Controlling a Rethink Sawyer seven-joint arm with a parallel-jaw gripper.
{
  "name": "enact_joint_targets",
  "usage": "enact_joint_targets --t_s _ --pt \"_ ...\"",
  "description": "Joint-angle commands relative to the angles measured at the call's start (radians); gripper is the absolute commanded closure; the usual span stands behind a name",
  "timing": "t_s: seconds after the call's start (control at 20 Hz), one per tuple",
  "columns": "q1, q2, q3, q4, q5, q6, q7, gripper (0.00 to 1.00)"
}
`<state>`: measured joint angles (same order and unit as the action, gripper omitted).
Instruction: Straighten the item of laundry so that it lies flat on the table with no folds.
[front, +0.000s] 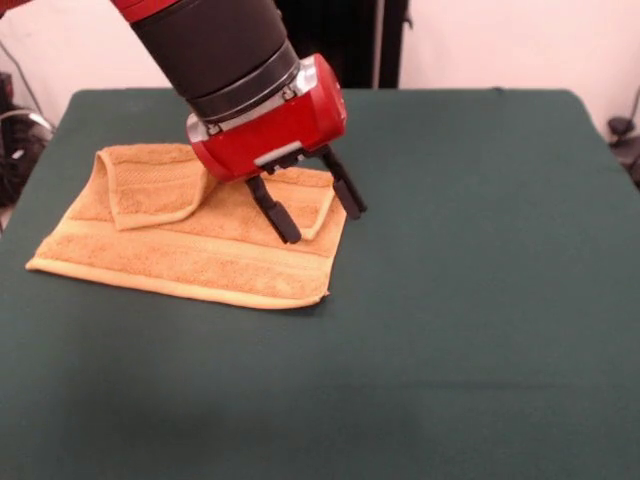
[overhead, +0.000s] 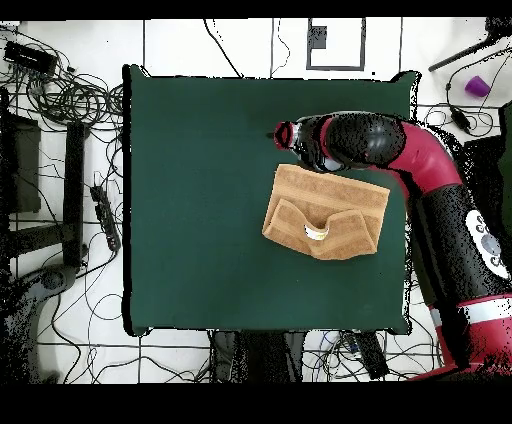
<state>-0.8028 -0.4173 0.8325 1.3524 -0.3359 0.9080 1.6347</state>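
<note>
Green table (front: 480, 350), orange towel (front: 200, 262) with far corners folded over, fingers (front: 318, 212) spread above the table just off the towel's near edge, holding nothing

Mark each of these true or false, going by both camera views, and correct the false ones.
1. The towel lies fully flat with no folds. False: its far part is folded over onto itself.
2. The gripper is open. True: the two fingers stand apart.
3. The towel hangs over the table's edge. False: it lies wholly on the green cloth.
4. The gripper is at the towel's folded part. False: it is just off the towel's near edge.
5. The gripper is lifting the towel clear of the table. False: the towel rests on it.
</note>
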Motion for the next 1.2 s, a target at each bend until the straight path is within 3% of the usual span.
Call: enact_joint_targets --t_s 0.05,0.3,0.85,1.2 --pt "0.024 0.008 -0.055 -0.01 -0.021 0.087 -0.096 0.0" --pt "0.014 -0.011 -0.044 -0.014 -0.002 0.137 -0.106 0.0" --pt "-0.11 -0.124 -0.019 0.322 -0.037 -0.08 -0.017 0.0" --pt "-0.148 -0.111 -0.041 0.481 -0.121 -0.287 0.042 0.0"
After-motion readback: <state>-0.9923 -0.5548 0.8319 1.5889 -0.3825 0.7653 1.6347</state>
